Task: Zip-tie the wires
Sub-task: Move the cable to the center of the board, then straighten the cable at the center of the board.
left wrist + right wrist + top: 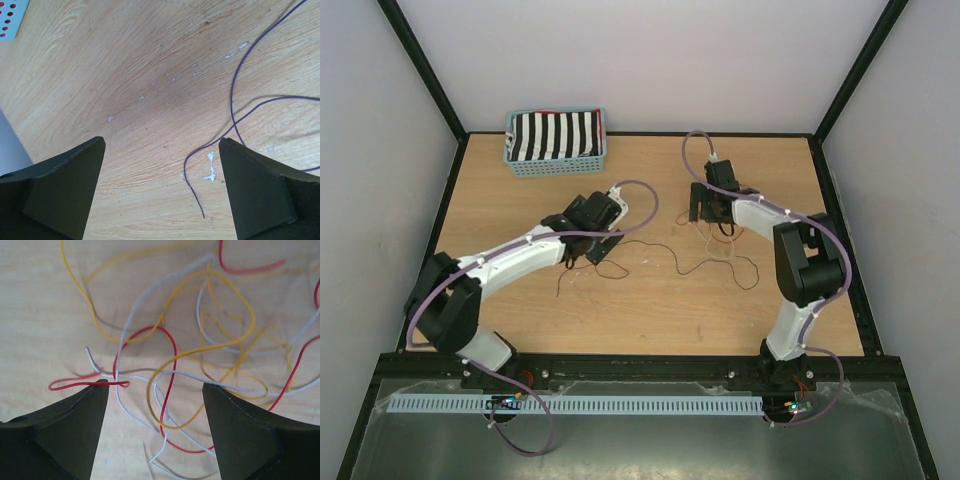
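Jaws of the left gripper (162, 142) stood wide apart over the table (125, 75), holding nothing. A single dark strand (232, 100) lay on the wood between the fingers, its loose end nearer one of them. The right gripper (155, 385) was also spread wide, low over the wires (220, 345), a loose tangle of red, yellow and pale strands. A red loop met one fingertip, but nothing was pinched.

Only the overhead view showed the wires trailing across mid-table between both arms, bunched under the right gripper, and a blue basket (555, 168) holding striped cloth (555, 135) at the far left. Strand colours were plain only from the right wrist.
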`<move>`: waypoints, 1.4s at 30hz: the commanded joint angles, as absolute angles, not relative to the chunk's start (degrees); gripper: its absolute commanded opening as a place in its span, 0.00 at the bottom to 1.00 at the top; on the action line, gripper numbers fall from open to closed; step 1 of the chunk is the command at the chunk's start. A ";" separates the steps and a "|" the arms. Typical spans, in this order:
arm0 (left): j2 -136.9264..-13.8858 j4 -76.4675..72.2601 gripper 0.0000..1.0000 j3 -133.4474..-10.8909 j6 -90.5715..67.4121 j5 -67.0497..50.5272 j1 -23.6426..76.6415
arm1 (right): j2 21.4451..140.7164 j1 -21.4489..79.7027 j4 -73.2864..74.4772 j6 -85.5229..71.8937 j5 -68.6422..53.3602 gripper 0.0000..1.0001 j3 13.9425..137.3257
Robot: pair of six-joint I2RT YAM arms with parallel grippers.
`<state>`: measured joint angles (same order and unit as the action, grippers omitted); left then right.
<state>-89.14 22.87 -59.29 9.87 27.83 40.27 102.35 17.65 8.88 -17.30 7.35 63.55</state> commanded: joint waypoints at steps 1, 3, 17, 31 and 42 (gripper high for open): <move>-83.52 25.66 0.99 -59.62 6.90 18.09 36.68 | 108.88 17.60 8.36 -14.95 11.02 0.85 72.66; -81.29 25.94 0.99 -59.30 6.19 15.27 34.98 | 112.85 17.22 9.75 -14.02 11.44 0.85 77.50; -75.48 37.78 0.99 -55.46 -7.96 6.23 24.51 | 130.87 10.03 13.22 -12.74 9.26 0.86 103.66; -77.92 39.42 0.83 -50.22 -13.05 -4.46 21.53 | 115.36 11.36 18.74 -13.30 0.17 0.88 95.61; -83.51 38.89 0.73 -49.12 -15.33 0.01 21.73 | 91.97 19.32 18.19 -10.55 -8.25 0.82 69.82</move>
